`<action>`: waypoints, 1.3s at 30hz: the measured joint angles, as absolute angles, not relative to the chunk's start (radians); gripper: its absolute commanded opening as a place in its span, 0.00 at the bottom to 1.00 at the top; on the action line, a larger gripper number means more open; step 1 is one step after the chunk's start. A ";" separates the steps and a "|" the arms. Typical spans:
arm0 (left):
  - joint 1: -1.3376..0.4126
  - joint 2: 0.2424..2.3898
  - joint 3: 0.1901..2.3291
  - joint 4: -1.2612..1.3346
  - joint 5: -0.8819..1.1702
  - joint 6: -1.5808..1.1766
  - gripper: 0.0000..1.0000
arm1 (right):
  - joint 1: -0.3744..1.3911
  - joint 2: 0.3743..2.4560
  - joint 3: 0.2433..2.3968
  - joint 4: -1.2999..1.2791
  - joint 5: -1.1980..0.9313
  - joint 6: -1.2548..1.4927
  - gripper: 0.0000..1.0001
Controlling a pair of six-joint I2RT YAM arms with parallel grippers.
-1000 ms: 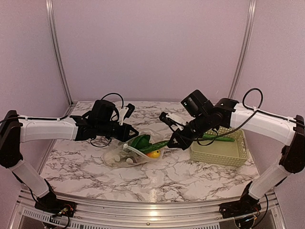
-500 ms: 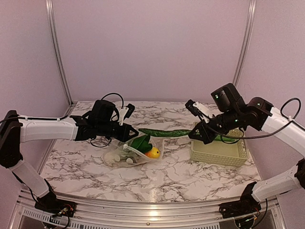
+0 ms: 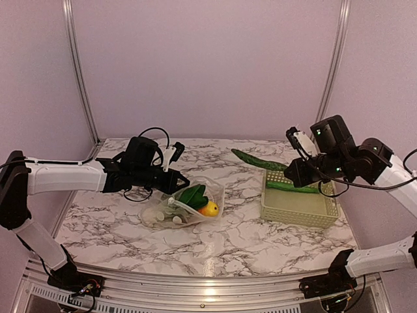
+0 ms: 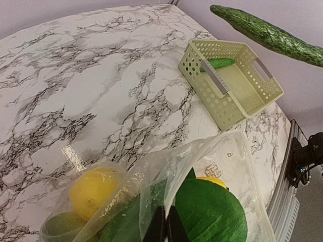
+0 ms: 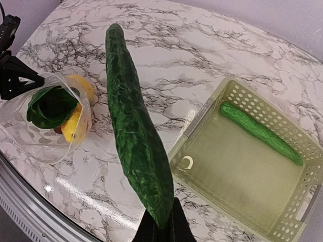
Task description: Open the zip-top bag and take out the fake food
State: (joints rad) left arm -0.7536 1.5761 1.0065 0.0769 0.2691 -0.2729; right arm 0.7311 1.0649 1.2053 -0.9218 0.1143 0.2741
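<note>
Jaws were shut tight on the left gripper (image 3: 181, 186), pinching the mouth of the zip-top bag (image 3: 158, 215), which lay on the table (image 3: 247, 251) with fake food (image 3: 192, 194) inside; the right gripper (image 3: 292, 175) was clamped on one end of a long cucumber (image 3: 256, 159). I thought the thin film could slip free, and the cucumber, held by its tip, might swing and miss the basket (image 3: 300, 210). Left arm reached low; right arm hung raised by the basket

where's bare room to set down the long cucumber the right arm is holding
Basket floor is bare between the small cucumber along its far wall and the near wall. Marble between basket and zip-top bag is bare. Crowded at the bag.
</note>
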 measured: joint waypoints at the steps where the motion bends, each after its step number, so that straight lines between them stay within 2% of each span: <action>1: -0.754 1.576 1.007 0.077 0.269 -0.273 0.00 | 0.696 1.059 1.188 -0.916 0.119 0.281 0.00; 6: -0.754 1.576 1.007 0.076 0.270 -0.273 0.00 | 0.485 1.040 1.081 -0.875 0.096 0.285 0.00; 15: -0.754 1.576 1.007 0.077 0.270 -0.273 0.00 | 0.323 1.041 0.957 -0.799 -0.003 0.226 0.00; 31: -0.753 1.589 1.007 0.076 0.273 -0.273 0.00 | 0.276 1.032 0.887 -0.770 -0.054 0.244 0.00; 39: -0.753 1.591 1.007 0.076 0.279 -0.273 0.00 | 0.276 1.026 0.871 -0.779 -0.015 0.286 0.00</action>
